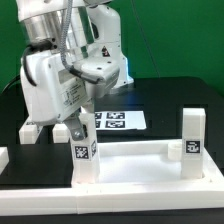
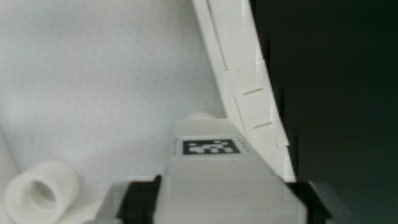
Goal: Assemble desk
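The white desk tabletop (image 1: 150, 178) lies at the front of the black table, rim up. One white tagged leg (image 1: 190, 135) stands upright at its corner on the exterior view's right. My gripper (image 1: 79, 124) is shut on a second white leg (image 1: 83, 152), holding it upright at the tabletop's corner on the exterior view's left. In the wrist view the leg (image 2: 217, 170) sits between the dark fingers (image 2: 146, 202), its tag facing the camera. The tabletop's floor (image 2: 89, 90), its raised rim (image 2: 242, 70) and a round corner socket (image 2: 39, 192) lie beyond it.
The marker board (image 1: 118, 120) lies flat behind the tabletop. A loose white leg (image 1: 31, 128) lies on the table at the exterior view's left, and another white piece (image 1: 4, 156) shows at the left edge. The arm's body fills the upper left.
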`<state>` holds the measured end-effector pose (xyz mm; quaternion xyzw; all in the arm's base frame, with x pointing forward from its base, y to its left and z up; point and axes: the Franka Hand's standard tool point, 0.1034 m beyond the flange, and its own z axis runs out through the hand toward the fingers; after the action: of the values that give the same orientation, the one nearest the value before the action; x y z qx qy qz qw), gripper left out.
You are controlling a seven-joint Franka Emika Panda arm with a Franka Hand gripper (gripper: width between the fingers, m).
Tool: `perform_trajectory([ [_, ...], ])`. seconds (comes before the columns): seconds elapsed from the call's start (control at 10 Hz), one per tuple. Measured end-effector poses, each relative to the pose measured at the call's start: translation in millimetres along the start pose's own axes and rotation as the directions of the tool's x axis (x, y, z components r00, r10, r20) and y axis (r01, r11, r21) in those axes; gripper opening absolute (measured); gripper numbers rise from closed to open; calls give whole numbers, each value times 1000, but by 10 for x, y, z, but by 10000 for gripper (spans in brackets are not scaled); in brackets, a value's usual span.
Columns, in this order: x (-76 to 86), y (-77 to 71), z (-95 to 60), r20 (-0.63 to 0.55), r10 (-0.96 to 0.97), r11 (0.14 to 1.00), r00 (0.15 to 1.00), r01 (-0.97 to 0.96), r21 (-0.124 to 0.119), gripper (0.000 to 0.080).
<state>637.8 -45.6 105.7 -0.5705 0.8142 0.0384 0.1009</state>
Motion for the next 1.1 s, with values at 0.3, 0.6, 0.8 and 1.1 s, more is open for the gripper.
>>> perform_trajectory([
  [0.3,-13,-1,7,0,30,1000,1000,-30,2,291],
  [0.6,-6,11,-12,-1,-367,930,930,367,-12,504],
  [0.8,-35,41,-5,1,-513,859,859,512,-19,641],
  [1.1,-23,40,2,4,-675,737,738,675,-19,648],
])
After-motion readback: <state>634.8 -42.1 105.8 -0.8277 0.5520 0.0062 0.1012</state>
